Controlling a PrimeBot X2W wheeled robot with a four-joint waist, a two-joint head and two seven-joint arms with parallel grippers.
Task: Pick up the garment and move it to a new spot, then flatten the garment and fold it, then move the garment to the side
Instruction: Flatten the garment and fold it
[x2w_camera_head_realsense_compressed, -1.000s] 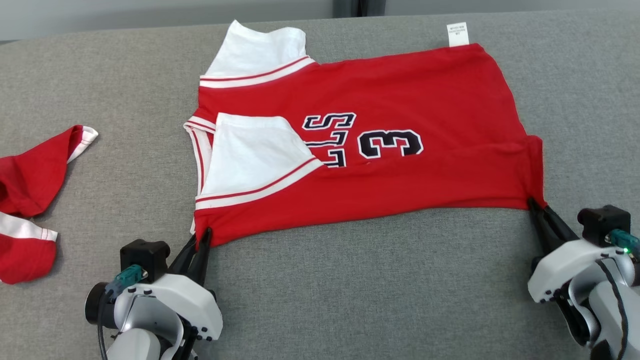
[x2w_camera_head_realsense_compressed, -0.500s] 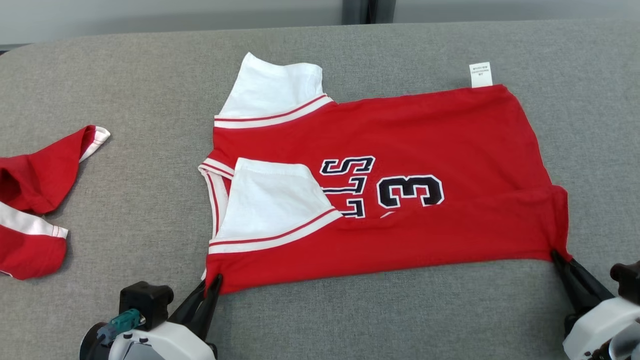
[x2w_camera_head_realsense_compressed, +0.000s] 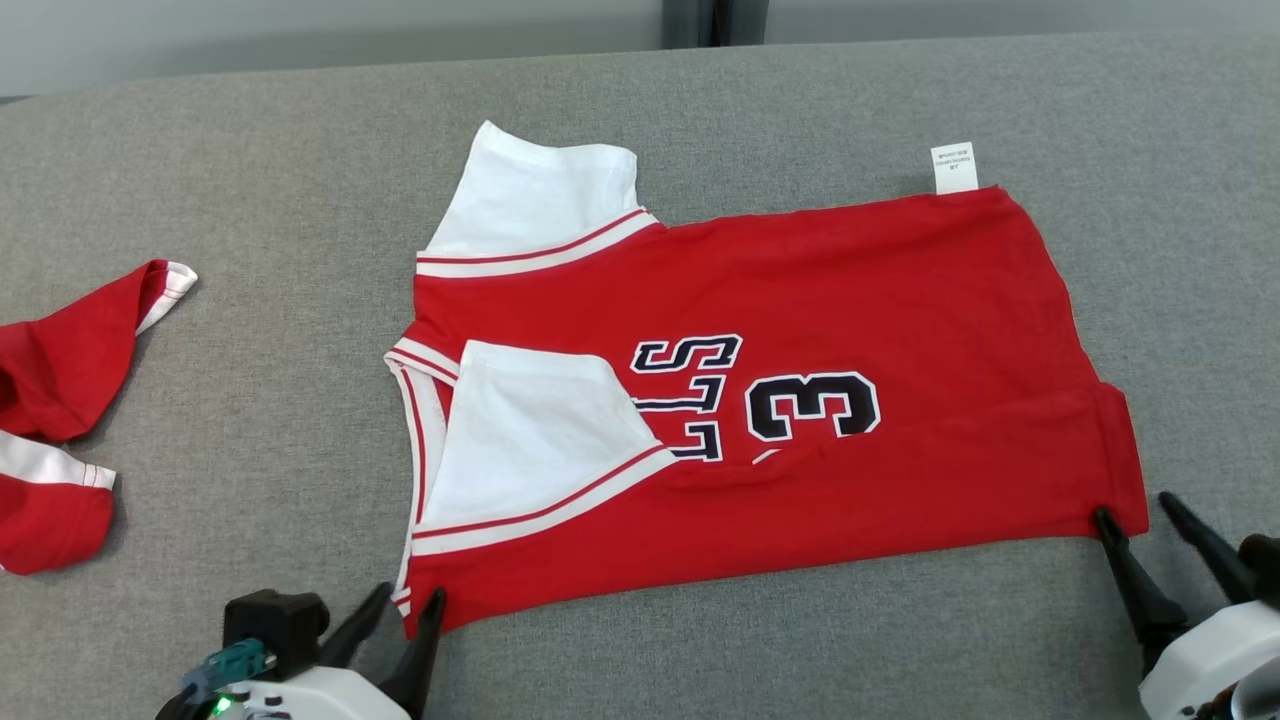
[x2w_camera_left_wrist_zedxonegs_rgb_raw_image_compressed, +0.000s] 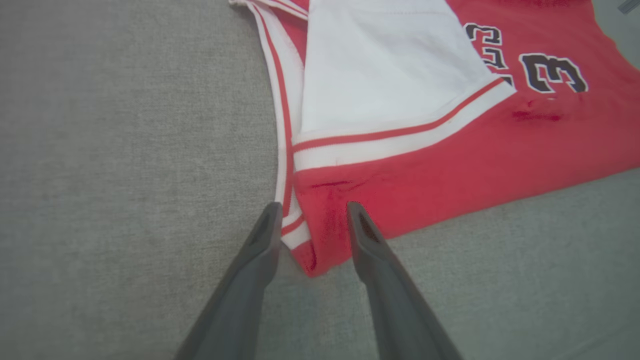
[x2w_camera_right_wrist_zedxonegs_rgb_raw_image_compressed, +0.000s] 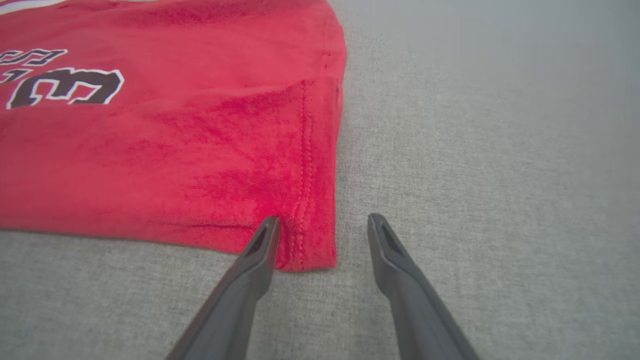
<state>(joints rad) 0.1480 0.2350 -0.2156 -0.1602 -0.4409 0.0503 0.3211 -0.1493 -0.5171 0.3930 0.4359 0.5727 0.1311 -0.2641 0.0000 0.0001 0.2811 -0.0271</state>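
Garment (x2w_camera_head_realsense_compressed: 850, 290) of red cloth lies spread flat on the grey surface (x2w_camera_head_realsense_compressed: 250, 200), folded lengthwise. Its collar end points to the robot's left and its hem end to the right. One white sleeve (x2w_camera_head_realsense_compressed: 530, 440) with red-and-white trim is folded in over the garment's front. A second white sleeve (x2w_camera_head_realsense_compressed: 540, 190) sticks out past the garment's far edge at the collar end. A black number 3 (x2w_camera_head_realsense_compressed: 812, 405) edged in white sits near the garment's middle, with black letters just beside it toward the folded sleeve. A small white care label (x2w_camera_head_realsense_compressed: 953, 167) pokes out from the garment's far hem corner.

The left gripper (x2w_camera_head_realsense_compressed: 405, 612) is at the garment's near collar-end corner with its fingers apart, holding nothing. In the left wrist view the corner of the garment (x2w_camera_left_wrist_zedxonegs_rgb_raw_image_compressed: 450, 150) lies on the surface between the parted fingers of the left gripper (x2w_camera_left_wrist_zedxonegs_rgb_raw_image_compressed: 312, 207). The right gripper (x2w_camera_head_realsense_compressed: 1133, 508) stands at the garment's near hem corner, also spread wide and empty. In the right wrist view one finger of the right gripper (x2w_camera_right_wrist_zedxonegs_rgb_raw_image_compressed: 324, 219) ends at the stitched hem of the garment (x2w_camera_right_wrist_zedxonegs_rgb_raw_image_compressed: 175, 150), and the other is over bare surface just beside it. Whether any fingertip touches the cloth cannot be told.

Well apart from the garment, off its collar end, lies another red cloth (x2w_camera_head_realsense_compressed: 60, 400) with white trim, crumpled.
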